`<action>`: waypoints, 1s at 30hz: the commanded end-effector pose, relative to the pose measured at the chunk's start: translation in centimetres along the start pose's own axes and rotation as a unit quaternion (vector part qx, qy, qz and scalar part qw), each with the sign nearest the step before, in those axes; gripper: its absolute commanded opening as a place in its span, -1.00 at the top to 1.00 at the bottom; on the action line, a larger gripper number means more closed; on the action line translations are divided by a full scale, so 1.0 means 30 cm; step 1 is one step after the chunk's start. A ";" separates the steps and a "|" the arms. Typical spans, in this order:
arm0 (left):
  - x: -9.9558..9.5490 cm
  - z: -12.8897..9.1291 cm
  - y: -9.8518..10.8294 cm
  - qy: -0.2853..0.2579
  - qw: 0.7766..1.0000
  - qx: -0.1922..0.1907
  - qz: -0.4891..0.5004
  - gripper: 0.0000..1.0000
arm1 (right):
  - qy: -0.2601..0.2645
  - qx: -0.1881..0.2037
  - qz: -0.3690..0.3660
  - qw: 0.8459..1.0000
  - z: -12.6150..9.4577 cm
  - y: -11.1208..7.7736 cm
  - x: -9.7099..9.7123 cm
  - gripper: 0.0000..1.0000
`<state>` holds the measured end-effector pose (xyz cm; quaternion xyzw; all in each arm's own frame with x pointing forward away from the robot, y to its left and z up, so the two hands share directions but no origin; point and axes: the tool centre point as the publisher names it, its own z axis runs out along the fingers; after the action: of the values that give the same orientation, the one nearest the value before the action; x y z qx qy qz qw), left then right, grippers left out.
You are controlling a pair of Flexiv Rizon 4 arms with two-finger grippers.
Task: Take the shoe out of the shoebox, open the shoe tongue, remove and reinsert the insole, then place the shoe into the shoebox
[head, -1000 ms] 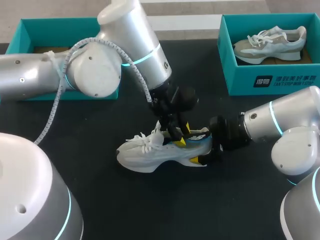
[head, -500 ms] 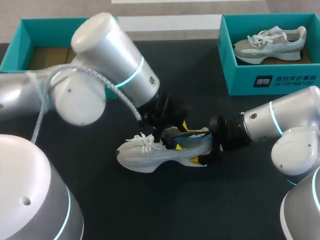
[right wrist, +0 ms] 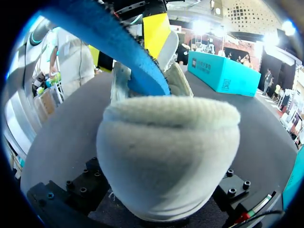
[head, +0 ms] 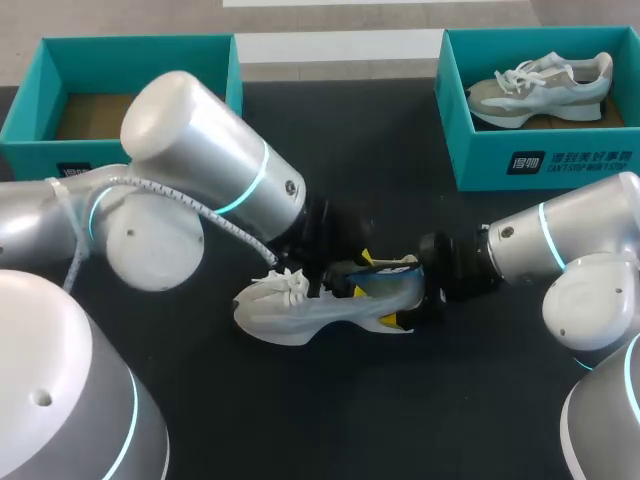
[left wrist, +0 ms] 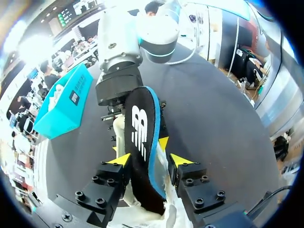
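Sneaker [head: 300, 315] sits on its sole mid-bench [head: 400, 410], toe at 9 o'clock, heel at 3 o'clock in the head view. White upper, laces [head: 293, 286] bunched over the forefoot.

Left arm [head: 200, 195] comes in from 9 o'clock and its wrist is over the shoe's collar. Left jaws are nearly closed, one yellow tip pressing each face of the insole [left wrist: 142, 137]. That's a firm grip on it. The insole has a black top and a blue underside. It stands tilted, its lower end down inside the shoe and its upper end sticking out above the collar towards 3 o'clock.

Right arm [head: 560, 250] comes in from 3 o'clock, sloping down to the bench. Right jaws are clamped on the sneaker's heel [right wrist: 166, 156], fingers either side and wide apart. One yellow tip shows by the sole in the head view, the other is hidden.

Teal shoebox [head: 540, 160] is at 1 o'clock with a beige-grey sneaker [head: 540, 88] lying in it. Second teal shoebox [head: 140, 48] is at 11 o'clock with brown cardboard on its floor. Both are well apart from the white sneaker.
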<state>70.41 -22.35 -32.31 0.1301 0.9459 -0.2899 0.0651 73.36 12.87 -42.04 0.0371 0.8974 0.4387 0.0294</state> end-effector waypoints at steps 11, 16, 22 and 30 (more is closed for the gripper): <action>-0.020 -0.009 -0.013 0.013 1.000 0.008 -0.022 1.00 | -0.002 0.002 0.000 1.000 0.009 -0.003 0.002 1.00; -0.022 -0.058 -0.046 0.058 0.996 0.036 -0.055 1.00 | -0.002 0.002 0.000 1.000 0.009 -0.003 0.002 1.00; -0.031 -0.140 -0.102 0.103 0.990 0.065 -0.075 1.00 | -0.002 0.002 0.000 1.000 0.009 -0.003 0.002 1.00; -0.059 -0.280 -0.198 0.115 0.978 0.142 -0.102 1.00 | -0.002 0.002 0.000 1.000 0.009 -0.003 0.002 1.00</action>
<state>70.13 -24.32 -23.09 0.0729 0.9129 -0.3918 -0.0885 73.35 12.88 -42.04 0.0371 0.8974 0.4387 0.0293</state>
